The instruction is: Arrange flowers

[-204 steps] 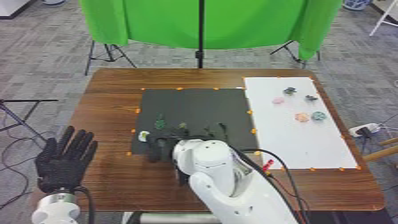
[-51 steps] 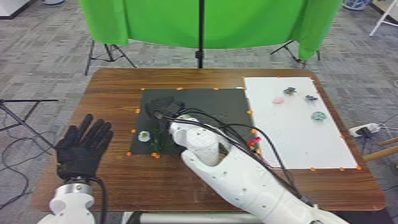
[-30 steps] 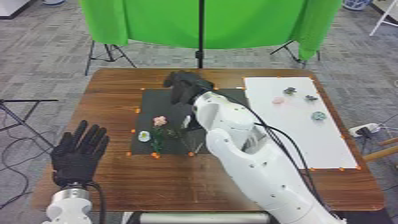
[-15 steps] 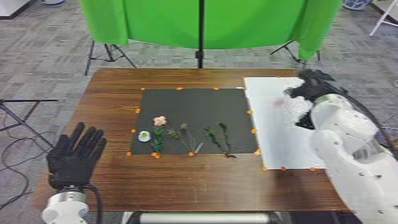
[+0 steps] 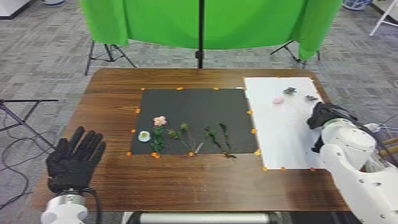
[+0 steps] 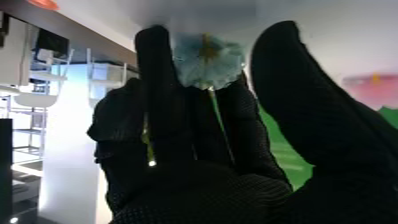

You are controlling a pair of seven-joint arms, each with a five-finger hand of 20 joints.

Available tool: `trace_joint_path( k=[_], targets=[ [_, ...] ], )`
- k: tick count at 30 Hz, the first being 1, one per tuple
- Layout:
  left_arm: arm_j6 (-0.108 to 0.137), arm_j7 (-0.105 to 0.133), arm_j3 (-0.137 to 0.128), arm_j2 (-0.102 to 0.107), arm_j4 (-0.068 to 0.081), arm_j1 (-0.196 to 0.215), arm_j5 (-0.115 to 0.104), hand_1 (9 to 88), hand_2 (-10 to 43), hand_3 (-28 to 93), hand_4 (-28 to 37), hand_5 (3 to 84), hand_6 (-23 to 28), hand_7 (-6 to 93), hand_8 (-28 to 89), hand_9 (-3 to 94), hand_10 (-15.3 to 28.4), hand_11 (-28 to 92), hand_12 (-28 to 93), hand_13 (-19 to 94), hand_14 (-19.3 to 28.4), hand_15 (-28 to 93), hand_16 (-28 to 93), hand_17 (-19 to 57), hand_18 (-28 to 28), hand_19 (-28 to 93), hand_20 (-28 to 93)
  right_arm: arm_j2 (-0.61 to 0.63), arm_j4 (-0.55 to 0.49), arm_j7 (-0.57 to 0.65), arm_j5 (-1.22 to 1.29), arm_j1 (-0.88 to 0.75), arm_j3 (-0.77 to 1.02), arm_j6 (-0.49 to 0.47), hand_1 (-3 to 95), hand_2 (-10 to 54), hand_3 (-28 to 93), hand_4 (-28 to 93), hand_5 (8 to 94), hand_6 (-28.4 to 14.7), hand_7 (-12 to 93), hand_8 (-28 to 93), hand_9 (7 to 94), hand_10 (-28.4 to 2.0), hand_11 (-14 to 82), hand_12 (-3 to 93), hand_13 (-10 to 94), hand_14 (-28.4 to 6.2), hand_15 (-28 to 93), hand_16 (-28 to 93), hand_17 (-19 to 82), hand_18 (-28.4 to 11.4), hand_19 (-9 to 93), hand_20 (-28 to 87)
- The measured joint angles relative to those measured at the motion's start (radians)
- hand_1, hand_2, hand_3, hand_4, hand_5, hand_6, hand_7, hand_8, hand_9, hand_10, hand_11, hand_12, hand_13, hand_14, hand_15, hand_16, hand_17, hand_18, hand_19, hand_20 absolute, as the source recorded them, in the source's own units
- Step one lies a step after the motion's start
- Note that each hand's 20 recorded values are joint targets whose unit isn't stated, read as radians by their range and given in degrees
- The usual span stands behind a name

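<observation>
In the head view my right hand (image 5: pixel 327 116) is at the outer edge of the white board (image 5: pixel 284 137). The right wrist view has this hand (image 6: pixel 204 145) open, a pale blue-green flower head (image 6: pixel 209 60) between its thumb and fingertips; no grip is visible. A pink bloom (image 6: pixel 373 89) lies beyond the thumb. On the black board (image 5: pixel 200 106), a peach flower (image 5: pixel 159 121) tops a leafy green stem (image 5: pixel 158 140), beside several other stems (image 5: pixel 213 137). My left hand (image 5: pixel 73 162) is open, fingers straight, left of that board.
Dark bluish flower heads (image 5: pixel 290 90) and a pink one (image 5: pixel 278 100) lie on the white board's far part. A small white oval piece (image 5: pixel 144 136) is at the black board's left edge. Orange markers (image 5: pixel 250 112) line both boards.
The peach flower went from the white board to the black board's leafy stem. My right hand left the black board, swung right over the white board's far part, then came nearer along its outer edge.
</observation>
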Motion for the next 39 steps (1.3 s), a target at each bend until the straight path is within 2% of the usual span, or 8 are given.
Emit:
trace_joint_path(
  k=[2,4,6,13,22,32,37,39],
  targets=[
    [0.0,-0.001,0.0,0.0,0.0,0.0,0.0,27.0,15.5,80,-28.3,43.2,9.2,11.2,-10,42.8,16.7,25,12,33,16.9,41,-7,-6.2,14.3,36,13,-0.001,0.02,-0.01,-0.012,0.003,-0.008,0.072,58.4,-9.5,69,-28,64.2,-0.6,33,-9,67.4,-13.2,22.0,20.3,64,-7.4,44,33,37,-22.5,93,45],
    [0.001,-0.002,0.0,-0.002,0.0,0.0,0.0,27.0,15.5,80,-28.3,43.0,9.2,11.1,-10,42.7,16.8,25,12,32,16.9,41,-7,-6.3,14.3,36,13,-0.002,0.042,-0.015,-0.025,0.005,-0.021,0.131,61.7,-9.5,69,-28,64.5,-1.0,45,-6,74.9,-11.6,15.9,35.7,66,-6.6,48,36,38,-22.1,93,47],
    [0.001,-0.002,0.0,-0.003,0.0,0.001,0.0,27.0,15.5,80,-28.3,43.0,9.2,11.1,-10,42.7,16.7,25,12,32,16.9,41,-7,-6.3,14.4,36,13,-0.005,0.052,-0.017,-0.038,0.006,-0.028,0.151,63.2,-9.5,69,-28,64.9,-0.9,50,-3,77.2,-11.1,17.0,40.4,67,-6.5,50,37,39,-21.9,93,48],
    [0.001,-0.002,0.0,-0.006,-0.002,0.004,0.0,26.9,15.3,80,-28.3,42.9,9.1,11.1,-10,42.6,16.7,25,12,32,17.0,41,-7,-6.3,14.4,36,13,-0.008,0.012,-0.043,-0.053,-0.013,-0.034,0.149,60.7,-9.5,71,-28,64.4,-1.6,51,-2,76.1,-11.6,17.4,41.0,67,-7.2,51,37,38,-22.1,93,49],
    [0.01,-0.003,-0.004,-0.008,-0.006,0.012,0.0,26.9,15.2,80,-28.3,42.0,8.9,11.4,-10,41.9,16.5,25,12,32,17.0,41,-7,-6.3,14.4,36,13,-0.022,-0.142,-0.229,-0.06,0.08,-0.21,0.128,57.9,-9.5,71,-28,62.1,-2.7,49,-2,73.4,-12.6,17.2,40.2,64,-7.7,53,36,37,-22.1,93,48],
    [0.009,-0.01,0.007,-0.01,-0.003,0.003,0.001,26.9,15.1,80,-28.3,41.6,8.8,11.4,-11,41.5,16.5,25,12,32,17.1,41,-7,-6.2,14.3,36,13,-0.265,-0.024,-0.449,-0.008,0.341,-0.457,0.032,57.5,-9.5,71,-28,59.9,-2.7,50,-2,71.4,-12.7,19.0,38.9,63,-8.0,54,35,36,-22.1,93,48],
    [0.009,-0.027,0.008,-0.009,0.002,-0.009,0.0,26.8,15.1,80,-28.3,41.5,8.9,11.1,-10,41.3,16.5,25,12,32,17.1,41,-7,-6.4,14.4,36,13,-0.36,0.054,-0.451,-0.143,0.393,-0.567,0.024,57.7,-9.5,71,-28,59.8,-3.2,49,-2,69.0,-13.7,22.9,33.8,62,-8.2,53,35,36,-22.4,93,47],
    [0.006,-0.036,0.006,-0.009,0.005,-0.011,-0.013,26.7,15.1,80,-28.3,41.5,8.9,11.0,-10,41.2,16.6,25,12,32,17.2,41,-7,-6.4,14.4,36,13,-0.39,0.08,-0.436,-0.194,0.394,-0.594,0.021,57.6,-9.5,72,-28,59.5,-3.2,48,-2,68.3,-13.8,23.8,32.8,62,-8.2,53,35,37,-22.7,93,47]
  ],
)
